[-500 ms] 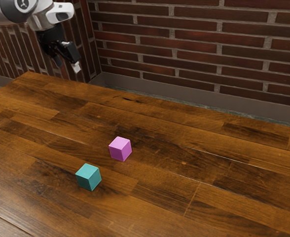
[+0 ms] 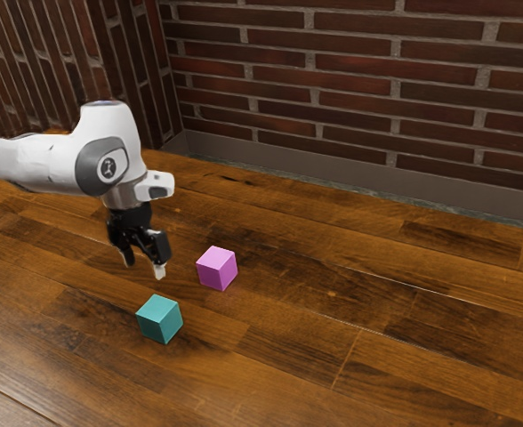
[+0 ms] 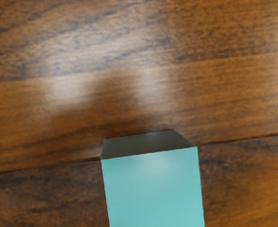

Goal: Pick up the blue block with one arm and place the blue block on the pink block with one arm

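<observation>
The blue block (image 2: 159,318), teal in shade, rests on the wooden table near the front. The pink block (image 2: 217,267) sits a short way behind it toward the exterior view's right, apart from it. My gripper (image 2: 144,263) hangs just above the table, over and slightly behind the blue block and to the left of the pink block. Its fingers stand open with nothing between them. In the wrist view the blue block (image 3: 152,187) lies just under my hand, its top face bright and one side in shadow.
The wooden table (image 2: 377,294) stretches wide toward the exterior view's right. A brick wall (image 2: 350,80) runs along the back, with a corner of it behind the arm at the left.
My arm has swung down from high at the upper left to just above the table by the blue block. Both blocks lie where they were.
</observation>
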### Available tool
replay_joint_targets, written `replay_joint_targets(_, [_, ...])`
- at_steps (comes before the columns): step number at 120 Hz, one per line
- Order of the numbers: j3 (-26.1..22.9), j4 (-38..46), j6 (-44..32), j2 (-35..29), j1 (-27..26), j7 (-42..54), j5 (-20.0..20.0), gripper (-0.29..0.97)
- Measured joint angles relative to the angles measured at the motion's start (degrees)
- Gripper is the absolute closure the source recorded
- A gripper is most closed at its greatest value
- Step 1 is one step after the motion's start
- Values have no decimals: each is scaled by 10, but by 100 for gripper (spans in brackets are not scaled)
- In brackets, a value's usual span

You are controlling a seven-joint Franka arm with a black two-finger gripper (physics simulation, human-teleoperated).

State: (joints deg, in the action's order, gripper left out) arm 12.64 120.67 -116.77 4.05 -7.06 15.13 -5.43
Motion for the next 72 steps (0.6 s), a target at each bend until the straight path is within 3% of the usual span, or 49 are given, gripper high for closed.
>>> replay_joint_targets(30, [-10, 66, -115, 32, 6, -5, -27, 5])
replay_joint_targets(72, [-23, 91, -160, 40, 6, 2, -33, 7])
